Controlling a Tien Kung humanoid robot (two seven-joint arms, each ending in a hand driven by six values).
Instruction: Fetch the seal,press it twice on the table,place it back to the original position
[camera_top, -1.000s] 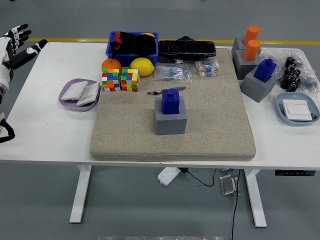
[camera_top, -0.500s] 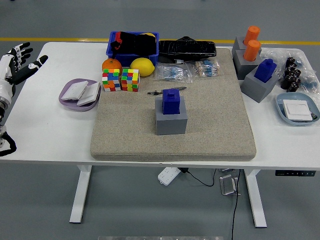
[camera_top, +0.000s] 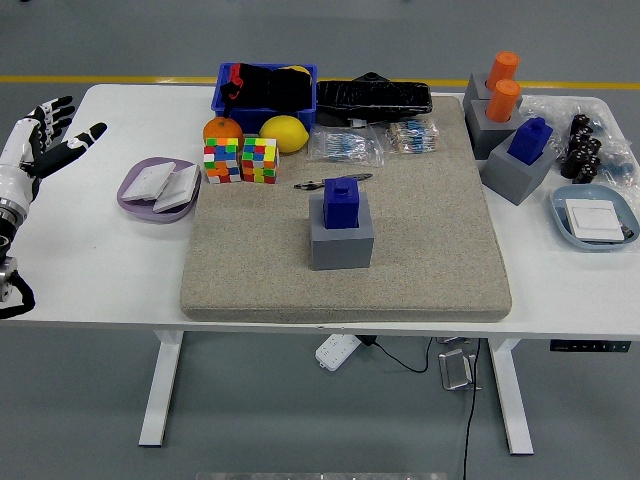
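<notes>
Seal (camera_top: 342, 203): upright in its grey block (camera_top: 341, 240), at your left hand's four o'clock, well apart.
Left hand (camera_top: 45, 141): fingers spread, empty; your only hand showing.

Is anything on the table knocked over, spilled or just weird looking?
Nothing looks spilled or broken. The blue seal sits upright in its grey block holder on the beige mat. The only slightly crooked thing is the other grey holder with a blue seal, which stands just off the mat's right edge.
</notes>
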